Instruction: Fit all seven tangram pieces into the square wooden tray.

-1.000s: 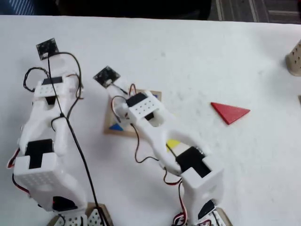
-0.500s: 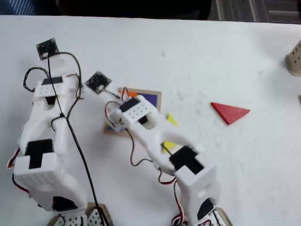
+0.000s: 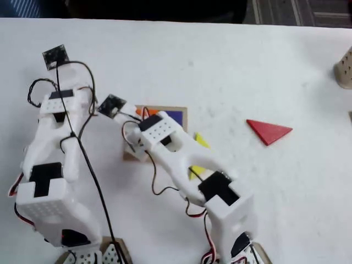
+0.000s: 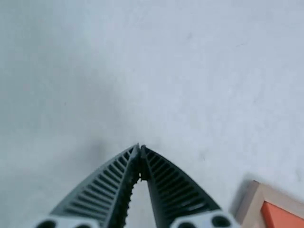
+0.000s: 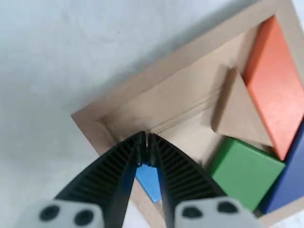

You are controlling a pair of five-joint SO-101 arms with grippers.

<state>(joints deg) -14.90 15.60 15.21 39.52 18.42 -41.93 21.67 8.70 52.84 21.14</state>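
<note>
Right gripper (image 5: 145, 140): fingers drawn together tip to tip, set low just inside a corner of the tray (image 5: 166, 61). Blue piece (image 5: 148, 183): directly beneath those fingers, seen through the slit behind the tips and lying against the tray wall. Whether it is nipped or merely pressed cannot be told; closed fingers probably serve as a pusher to seat it in the corner. Tan triangle (image 5: 237, 111), orange piece (image 5: 278, 90), green square (image 5: 242, 168), navy piece (image 5: 289, 175): in the tray beyond the fingertips, packed edge to edge on the far side, which leaves bare floor ahead of the tips. Yellow piece (image 3: 199, 168): outside the tray, under the right arm behind its gripper, partly hidden. Red triangle (image 3: 268, 131): on the table (image 3: 231, 66), well apart from both grippers, awaiting pickup. Left gripper (image 4: 139, 148): fingers together, empty, over bare table just beside another tray corner, apparently parked clear of the work.
</note>
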